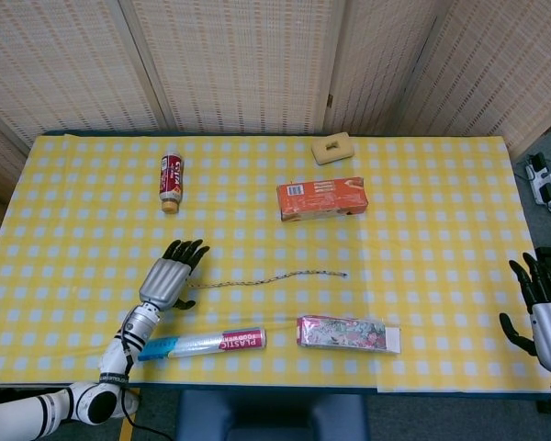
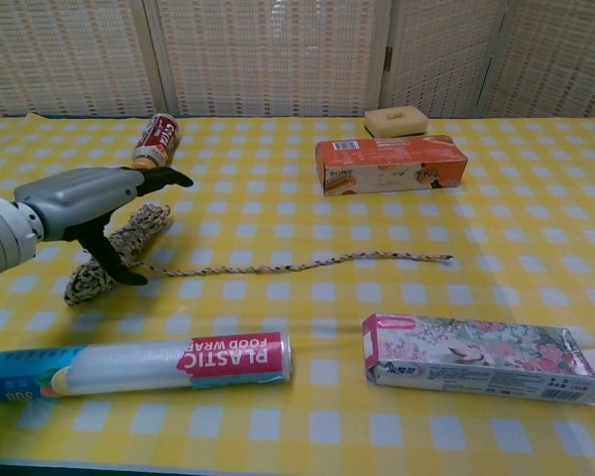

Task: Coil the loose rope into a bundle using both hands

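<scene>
A rough braided rope (image 2: 278,266) lies on a matt checked cloth (image 2: 535,228) beside a glossy plastic roll (image 2: 169,362).

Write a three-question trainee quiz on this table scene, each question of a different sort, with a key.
1. True or false: the right hand is over the rope.
2. Multiple choice: the rope's straight tail ends nearest which item? A) the bottle B) the orange box C) the sponge
3. Fill in: the left hand hovers above the rope's ____ end.

Key
1. False; it waits open at the table's right edge, far from the rope.
2. B
3. Coiled; the fingers are spread, and whether they touch the coil cannot be told.
</scene>
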Robot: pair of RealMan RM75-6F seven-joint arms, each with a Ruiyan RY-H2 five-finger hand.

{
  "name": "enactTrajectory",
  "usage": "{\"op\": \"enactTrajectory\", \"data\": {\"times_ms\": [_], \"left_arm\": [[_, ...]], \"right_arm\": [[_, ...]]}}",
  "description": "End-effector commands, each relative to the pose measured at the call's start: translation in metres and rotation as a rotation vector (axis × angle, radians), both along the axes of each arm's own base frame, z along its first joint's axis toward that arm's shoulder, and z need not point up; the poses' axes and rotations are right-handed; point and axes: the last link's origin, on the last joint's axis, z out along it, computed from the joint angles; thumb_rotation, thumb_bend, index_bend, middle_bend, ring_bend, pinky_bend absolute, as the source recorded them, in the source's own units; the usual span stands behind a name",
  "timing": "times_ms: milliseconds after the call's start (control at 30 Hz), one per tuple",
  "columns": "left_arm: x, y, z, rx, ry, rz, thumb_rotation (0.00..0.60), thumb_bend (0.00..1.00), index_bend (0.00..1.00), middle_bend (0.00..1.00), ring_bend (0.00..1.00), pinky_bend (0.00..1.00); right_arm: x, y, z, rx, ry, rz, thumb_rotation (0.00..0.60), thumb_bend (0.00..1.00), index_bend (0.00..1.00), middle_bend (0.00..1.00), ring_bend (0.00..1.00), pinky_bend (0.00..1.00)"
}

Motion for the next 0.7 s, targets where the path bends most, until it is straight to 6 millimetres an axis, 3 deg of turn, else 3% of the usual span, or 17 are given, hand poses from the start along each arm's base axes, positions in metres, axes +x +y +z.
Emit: {"op": "enactTrajectory", "data": {"times_ms": [33, 233, 433, 700], "left_arm": [[-0.007, 0.004, -0.009, 0.031, 0.044, 0.022, 0.600, 0.16, 0.08, 0.06, 0.07, 0.04], [-0.028, 0.012, -0.011, 0.081, 0.119, 0.070, 0.600, 0.16, 0.07, 0.06, 0.08, 0.05], [-0.048, 0.017, 0.001, 0.126, 0.132, 0.140, 0.600, 0.16, 0.08, 0.06, 0.09, 0.05], [-0.069, 0.023, 0.018, 0.130, 0.114, 0.228, 0.600, 0.18, 0.20, 0.15, 0.19, 0.11]], "right_arm": [[0.000, 0.000, 0.000, 0.000, 0.002, 0.000, 0.600, 0.40, 0.00, 0.00, 0.01, 0.00], [-0.001, 0.000, 0.000, 0.000, 0.000, -0.003, 0.600, 0.40, 0.00, 0.00, 0.01, 0.00], [-0.002, -0.001, 0.000, 0.002, -0.002, -0.003, 0.600, 0.40, 0.00, 0.00, 0.01, 0.00], [-0.002, 0.000, 0.000, -0.003, -0.005, -0.004, 0.600, 0.40, 0.00, 0.00, 0.01, 0.00]]}}
